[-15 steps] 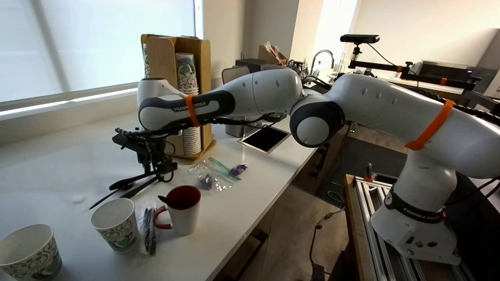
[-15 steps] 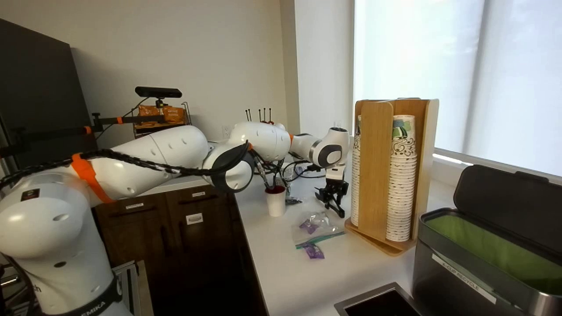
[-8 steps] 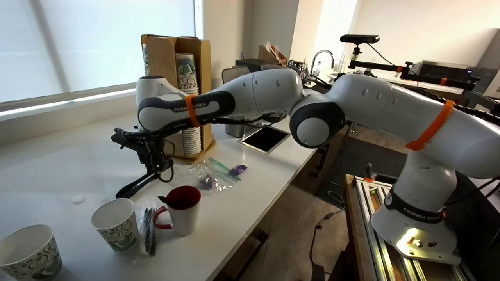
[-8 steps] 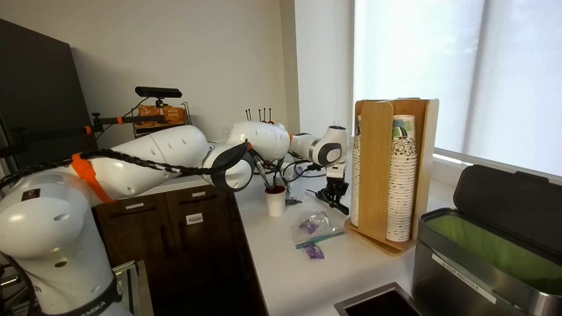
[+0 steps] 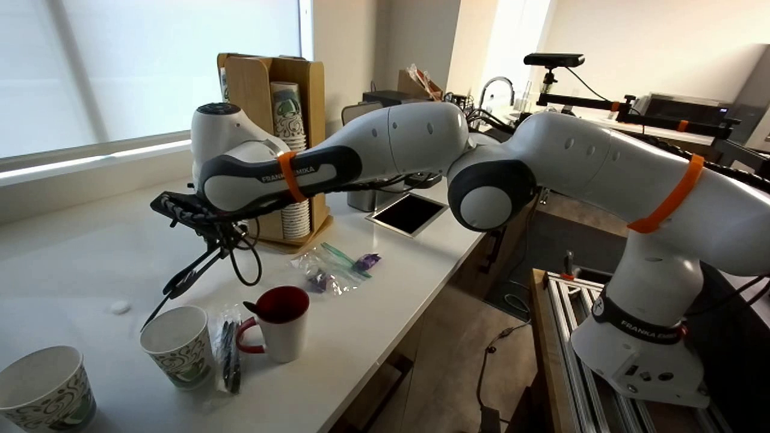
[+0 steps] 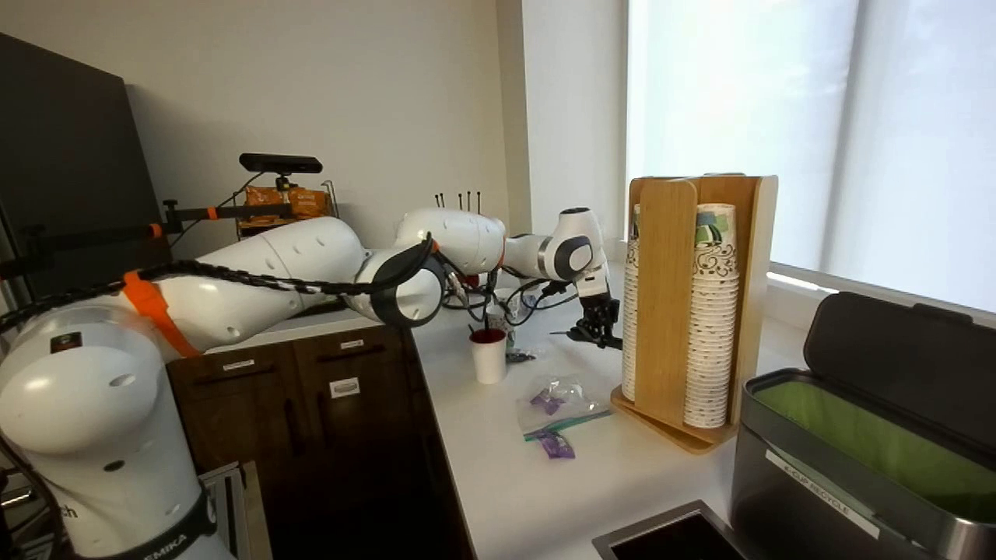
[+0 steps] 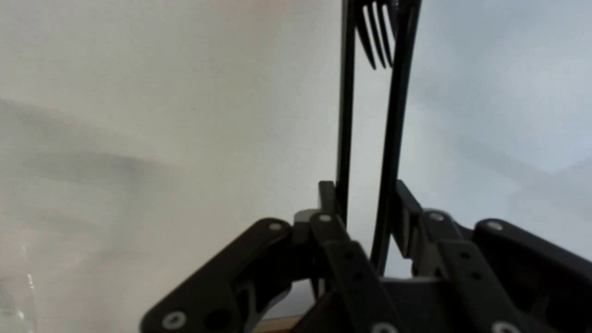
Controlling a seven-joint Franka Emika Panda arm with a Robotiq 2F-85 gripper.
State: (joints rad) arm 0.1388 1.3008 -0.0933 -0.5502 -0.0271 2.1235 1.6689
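the fingers (image 7: 407,217) clasp what look like black tongs (image 7: 395,125) between them, a fork (image 7: 362,27) between the tongs' far ends.

Cutlery (image 7: 397,115) in end effector (image 7: 363,194), packet (image 5: 228,353) between cup (image 5: 180,352) and mug (image 5: 290,332), bag (image 6: 563,411) beside rack (image 6: 665,303)

The gripper (image 7: 363,208) holds black tongs (image 7: 393,134) with a black fork (image 7: 375,33) showing between them.
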